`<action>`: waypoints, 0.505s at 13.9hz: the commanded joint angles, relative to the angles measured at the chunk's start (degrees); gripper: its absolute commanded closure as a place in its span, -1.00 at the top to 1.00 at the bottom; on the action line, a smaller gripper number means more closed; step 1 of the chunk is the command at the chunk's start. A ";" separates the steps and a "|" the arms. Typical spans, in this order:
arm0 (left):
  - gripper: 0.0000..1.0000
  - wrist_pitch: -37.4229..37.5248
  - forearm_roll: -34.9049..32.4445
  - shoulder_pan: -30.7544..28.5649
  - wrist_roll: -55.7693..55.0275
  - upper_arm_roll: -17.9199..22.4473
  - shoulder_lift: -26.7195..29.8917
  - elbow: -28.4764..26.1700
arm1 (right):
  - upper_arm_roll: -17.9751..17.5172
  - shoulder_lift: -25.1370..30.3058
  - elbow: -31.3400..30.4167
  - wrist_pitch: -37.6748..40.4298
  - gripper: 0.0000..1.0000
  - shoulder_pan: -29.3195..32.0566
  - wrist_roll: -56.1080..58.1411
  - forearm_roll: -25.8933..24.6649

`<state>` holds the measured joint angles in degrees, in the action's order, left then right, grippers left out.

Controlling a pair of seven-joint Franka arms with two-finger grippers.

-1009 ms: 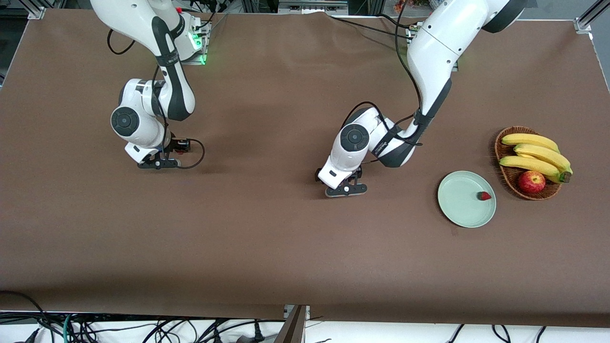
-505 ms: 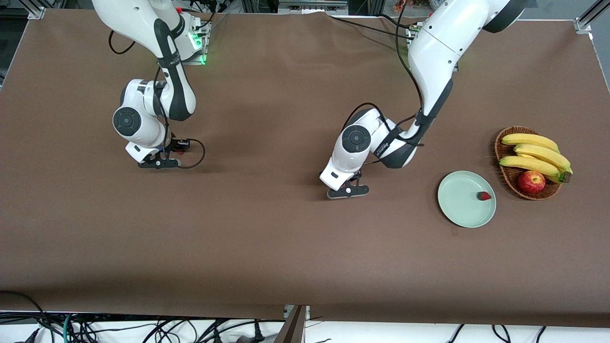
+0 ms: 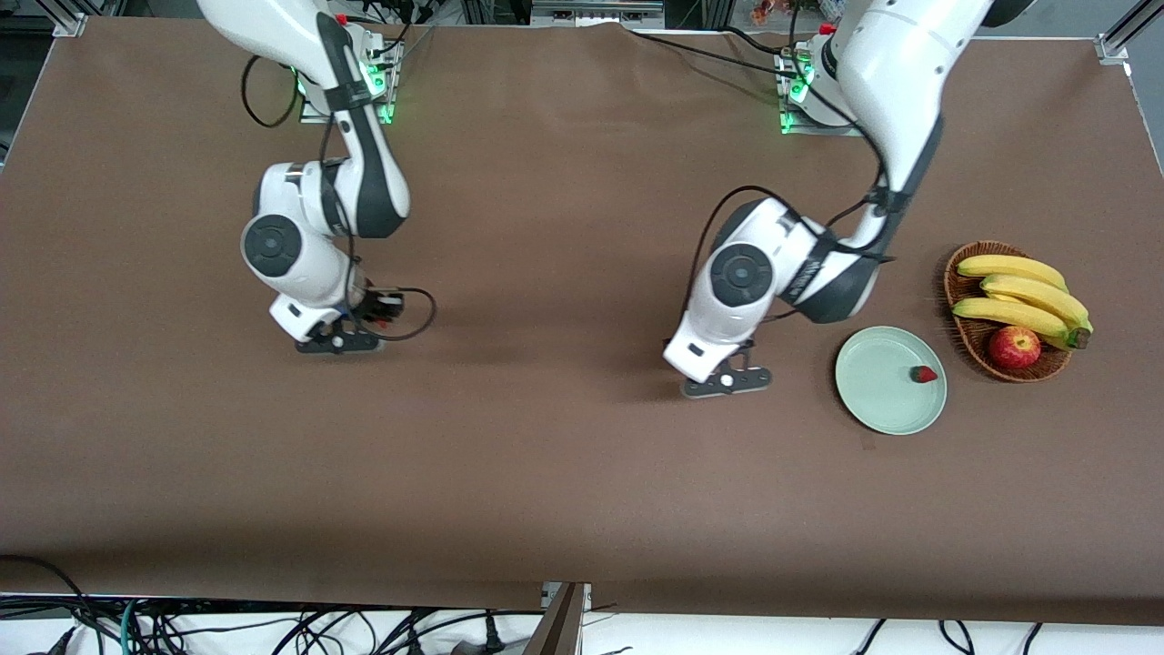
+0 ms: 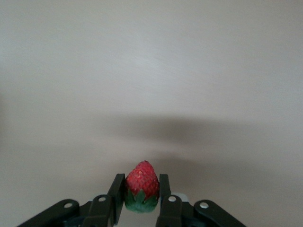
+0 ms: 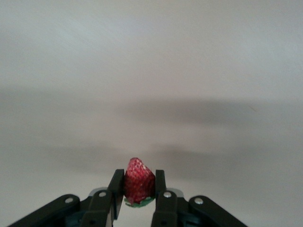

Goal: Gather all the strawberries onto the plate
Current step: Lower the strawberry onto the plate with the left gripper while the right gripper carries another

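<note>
Both pincers nearer plate (image 3: 887, 400), strawberries gripped

Left gripper (image 4: 141, 189) clamped on a strawberry (image 4: 141, 186)

The two dark fingers (image 4: 116, 191) press against either side of the red berry, whose pointed tip sticks out past the fingertips while its green leafy top sits back between them. Past the berry lies the plain table surface (image 4: 151, 71), crossed by a soft band of shadow just ahead of the berry's tip.
</note>
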<state>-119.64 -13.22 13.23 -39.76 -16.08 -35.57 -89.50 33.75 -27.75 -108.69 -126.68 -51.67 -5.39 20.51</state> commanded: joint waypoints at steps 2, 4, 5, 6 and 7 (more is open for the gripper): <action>-0.86 6.60 -1.28 -6.62 16.59 -0.44 3.14 -1.29 | -4.90 -16.07 23.74 4.69 -0.72 0.17 -13.38 8.29; -0.87 8.72 -1.28 -11.53 28.62 -0.53 3.58 -1.65 | -7.89 -21.61 32.62 3.81 -0.72 0.17 -20.15 10.60; -0.87 8.72 -1.19 -14.26 35.47 -0.53 3.40 -1.82 | -8.43 -24.16 37.28 3.63 -0.71 0.17 -24.45 10.69; -0.86 8.55 -1.11 -16.63 41.89 -0.53 2.97 -1.82 | -9.56 -26.36 40.98 3.28 -0.69 0.08 -28.67 10.69; -0.86 8.29 -1.02 -18.75 47.61 -0.53 2.09 -1.82 | -12.10 -28.04 43.28 1.19 -0.65 -0.01 -32.97 10.61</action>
<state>-111.46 -13.30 -1.41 -2.44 -15.66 -33.45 -90.14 24.20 -50.40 -74.78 -125.15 -52.64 -31.27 30.06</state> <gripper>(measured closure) 0.665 0.696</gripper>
